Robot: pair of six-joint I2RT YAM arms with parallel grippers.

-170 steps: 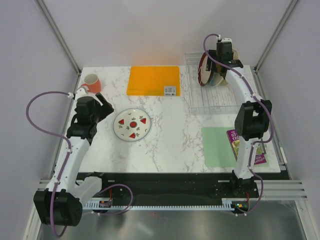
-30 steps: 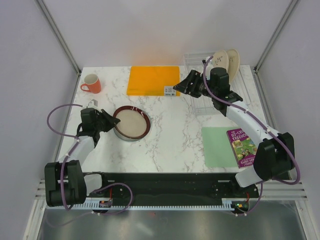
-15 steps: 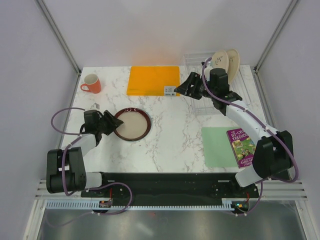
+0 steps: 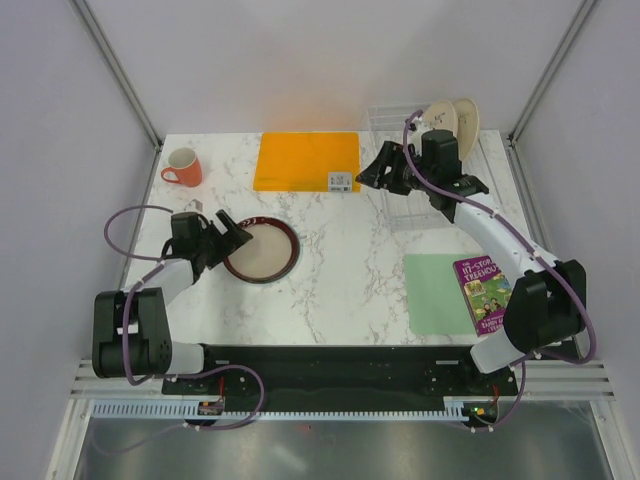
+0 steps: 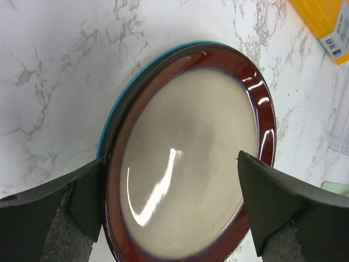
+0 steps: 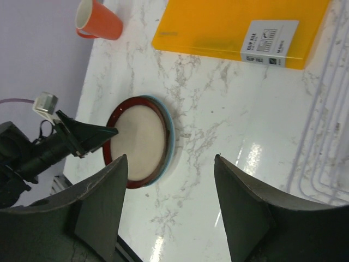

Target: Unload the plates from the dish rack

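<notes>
Seen from above, a white marble-patterned table (image 4: 350,280) carries a round plate with a glossy dark-red rim and beige centre (image 4: 262,250). It lies flat, left of centre in the frame, on top of another plate (image 5: 107,131) whose blue edge peeks out beneath, so the unloaded dishes appear to form one stack. The left claw (image 4: 228,231) sits at the stack's left edge, its fingers spread wide either side of the red rim and pinching nothing. At upper right, the thin wire dish rack (image 4: 405,220) holds two pale plates (image 4: 443,120) standing on edge, not yet unloaded. The right claw (image 4: 368,178) hangs spread and empty just left of the rack, beside a flat orange board (image 4: 305,160), probably poised for its next reach. An orange-red mug (image 4: 183,166) stands at upper left.
</notes>
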